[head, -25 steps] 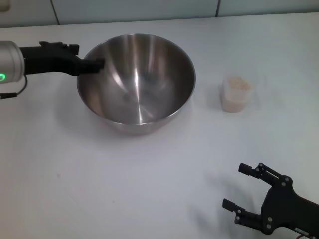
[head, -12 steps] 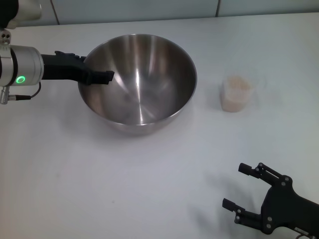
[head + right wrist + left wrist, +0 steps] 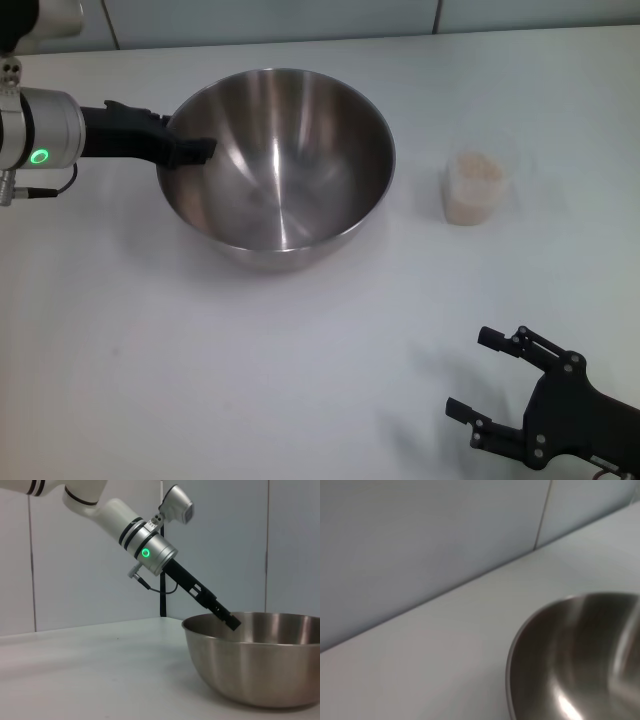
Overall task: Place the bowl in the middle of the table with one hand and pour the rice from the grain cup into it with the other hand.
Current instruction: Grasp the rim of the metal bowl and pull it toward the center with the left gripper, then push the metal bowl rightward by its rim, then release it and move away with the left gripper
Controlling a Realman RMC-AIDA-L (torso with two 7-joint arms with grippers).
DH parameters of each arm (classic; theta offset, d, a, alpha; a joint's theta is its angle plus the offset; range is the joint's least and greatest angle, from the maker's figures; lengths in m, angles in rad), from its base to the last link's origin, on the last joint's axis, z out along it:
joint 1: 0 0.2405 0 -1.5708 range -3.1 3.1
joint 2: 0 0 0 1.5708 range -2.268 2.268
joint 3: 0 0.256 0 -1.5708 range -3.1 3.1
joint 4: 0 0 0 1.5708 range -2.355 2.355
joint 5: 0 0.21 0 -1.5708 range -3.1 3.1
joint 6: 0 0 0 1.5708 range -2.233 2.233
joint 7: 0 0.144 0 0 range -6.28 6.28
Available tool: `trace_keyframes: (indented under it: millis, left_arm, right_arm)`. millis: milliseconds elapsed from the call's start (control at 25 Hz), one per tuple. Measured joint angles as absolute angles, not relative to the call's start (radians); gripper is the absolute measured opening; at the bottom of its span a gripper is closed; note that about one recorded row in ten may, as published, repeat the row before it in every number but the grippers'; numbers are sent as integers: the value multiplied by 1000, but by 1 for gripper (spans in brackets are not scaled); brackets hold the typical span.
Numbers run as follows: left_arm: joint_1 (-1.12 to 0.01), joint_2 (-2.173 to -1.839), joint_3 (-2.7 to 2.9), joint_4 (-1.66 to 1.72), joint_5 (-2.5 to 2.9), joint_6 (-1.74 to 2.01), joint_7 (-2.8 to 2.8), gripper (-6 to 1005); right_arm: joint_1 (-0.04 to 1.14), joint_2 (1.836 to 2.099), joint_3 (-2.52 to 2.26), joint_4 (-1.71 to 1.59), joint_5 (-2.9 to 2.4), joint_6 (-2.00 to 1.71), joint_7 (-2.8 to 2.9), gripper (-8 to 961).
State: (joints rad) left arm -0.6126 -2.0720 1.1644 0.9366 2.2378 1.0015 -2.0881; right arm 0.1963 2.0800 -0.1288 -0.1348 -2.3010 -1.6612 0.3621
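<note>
The steel bowl [image 3: 275, 165] stands on the white table [image 3: 200, 360], a little left of centre at the back. It also shows in the left wrist view [image 3: 580, 655] and the right wrist view [image 3: 260, 665]. My left gripper [image 3: 192, 150] reaches in from the left, its tip at the bowl's left rim; the right wrist view shows it [image 3: 229, 620] just over the rim. The clear grain cup [image 3: 475, 187] holds rice [image 3: 477, 168] and stands upright to the right of the bowl, apart from it. My right gripper [image 3: 472, 373] is open and empty near the front right.
A grey panelled wall [image 3: 300, 20] runs along the table's far edge. The left arm [image 3: 150, 552] slants down over the table's left side. Bare tabletop lies between the bowl, the cup and the right gripper.
The left gripper pushed right over the bowl's rim, nudging the bowl slightly right, then drew back a little to the left. The bowl has stayed still since. Right arm and cup unmoved.
</note>
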Motion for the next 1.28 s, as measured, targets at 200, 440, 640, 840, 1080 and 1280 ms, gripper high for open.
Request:
trace_keyframes:
  millis: [200, 440, 640, 840, 1080, 1280]
  left_arm:
    - [-637, -2072, 1171, 918, 2274, 1012, -2093, 570]
    - [-659, -2069, 1166, 903, 2287, 1026, -2093, 379]
    - [-669, -2067, 1153, 901, 2288, 1043, -2095, 193]
    - [-711, -2061, 1068, 886, 2288, 1119, -2117, 82]
    - [-795, -2019, 986, 780, 2290, 1208, -2143, 47]
    - [-814, -2020, 985, 766, 2290, 1289, -2142, 48]
  right_arm:
    - [196, 2080, -129, -135, -2301, -1661, 362, 828]
    - [196, 2080, -129, -134, -2301, -1661, 362, 828]
    - [196, 2080, -129, -133, -2301, -1661, 362, 829]
    - [197, 2080, -129, -133, -2301, -1661, 362, 829]
    - [198, 2080, -129, -132, -2301, -1661, 362, 829]
    - [198, 2080, -129, -132, -2301, -1661, 362, 828]
